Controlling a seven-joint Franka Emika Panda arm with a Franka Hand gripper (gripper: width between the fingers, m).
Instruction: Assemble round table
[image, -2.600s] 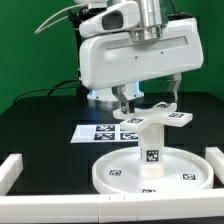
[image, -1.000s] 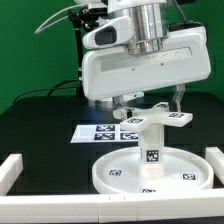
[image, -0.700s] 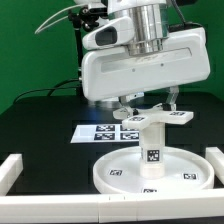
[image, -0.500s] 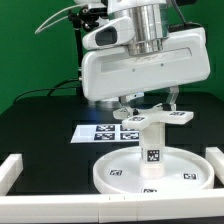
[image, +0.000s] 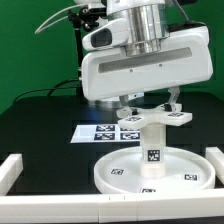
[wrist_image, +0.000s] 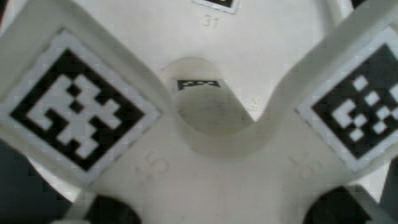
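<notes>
Counting gave one large rimmed round disc (image: 105, 180), one short cylindrical leg (image: 152, 150) and one cross-shaped foot piece (image: 155, 118). The disc was found lying on the black desk (image: 40, 125), with the leg upright at its centre and the foot piece seated on top. The end effector (image: 150, 106) was seen clamped on the foot piece. Three tags were counted on the disc and one on the leg. The number 31 could be read on the foot piece.
</notes>
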